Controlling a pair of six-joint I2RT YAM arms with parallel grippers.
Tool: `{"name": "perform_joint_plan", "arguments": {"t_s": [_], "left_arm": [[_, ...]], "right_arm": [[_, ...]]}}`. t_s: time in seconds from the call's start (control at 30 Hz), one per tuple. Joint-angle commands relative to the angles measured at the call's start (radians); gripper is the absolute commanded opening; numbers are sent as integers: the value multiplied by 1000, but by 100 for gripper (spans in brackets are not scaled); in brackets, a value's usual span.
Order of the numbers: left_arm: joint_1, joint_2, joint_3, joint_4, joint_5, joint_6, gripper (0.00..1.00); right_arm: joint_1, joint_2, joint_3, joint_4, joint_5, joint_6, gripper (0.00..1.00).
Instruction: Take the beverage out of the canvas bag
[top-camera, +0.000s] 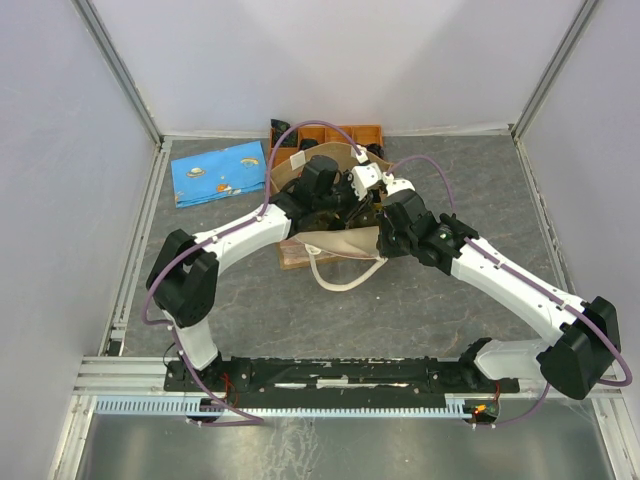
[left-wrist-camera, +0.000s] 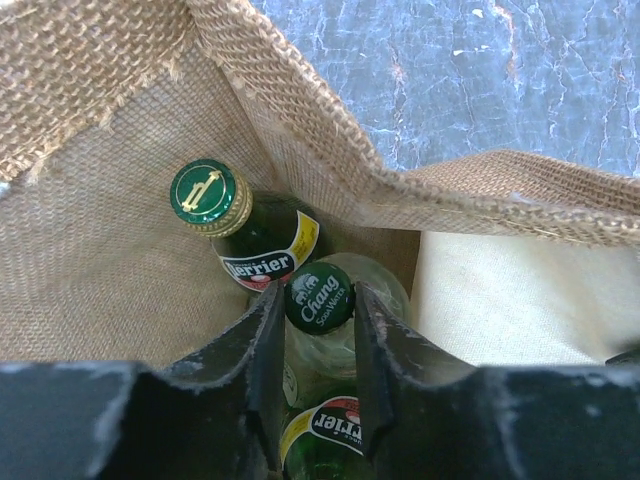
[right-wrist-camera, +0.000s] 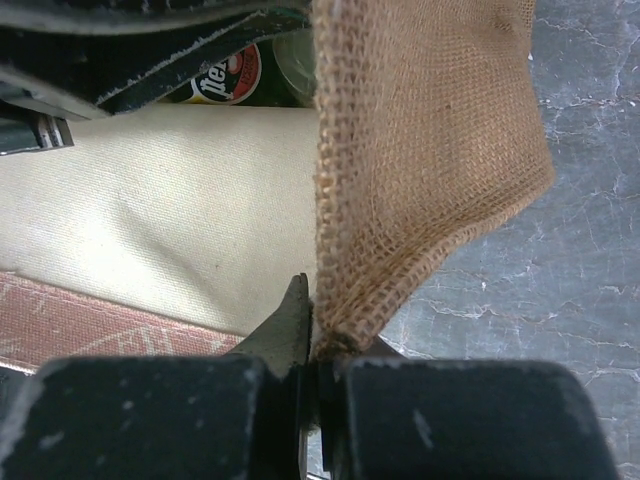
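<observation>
The canvas bag (top-camera: 340, 242) stands toward the far middle of the grey table (top-camera: 450, 320) with its mouth open, and both arms reach to it. The orange tray (top-camera: 362, 132) lies just behind the bag, and the flat blue pouch (top-camera: 218, 172) lies to its left, apart from it. One cream loop handle (top-camera: 345, 278) hangs over the lighter front panel toward the arm bases.

The left gripper (left-wrist-camera: 318, 292) is down inside the bag. In its wrist view the two black fingers (left-wrist-camera: 262, 345) bracket the green cap of a clear Chang soda water bottle (left-wrist-camera: 320, 298). Each inner face lies near the cap's edge, but the jaws are opening, not clamped on that bottle top. Just beside it, toward the woven wall, stands a green Perrier bottle (left-wrist-camera: 262, 242) with a green and gold cap. A second Perrier label (left-wrist-camera: 322, 432) shows lower down between the fingers (only part of that bottle is visible).

The right gripper (right-wrist-camera: 312, 342) is pinched tight on the bag's rim, with its fingers meeting on the frayed edge of the tan weave (right-wrist-camera: 420, 150), which rises from the pinch as a folded side wall over the table. Left of the pinch lies the bag's cream panel (right-wrist-camera: 150, 200), and at the top of that view the dark left gripper shows beside a Perrier label
</observation>
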Motion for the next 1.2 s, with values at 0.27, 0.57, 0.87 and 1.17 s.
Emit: {"name": "perform_joint_plan", "arguments": {"t_s": [0.27,0.57,0.87,1.17], "left_arm": [[-14,5,8,146,51,23,59],[-14,14,-12,160,72,6,56],[-19,-6,-81,158,81,-11,38],[-20,-75,-144,151,122,2,36]], "right_arm": [[17,2,31,66,-23,-43,0],[16,6,39,60,-4,-45,0],[17,4,37,54,2,-43,0],[17,17,47,52,-1,-46,0]]}}
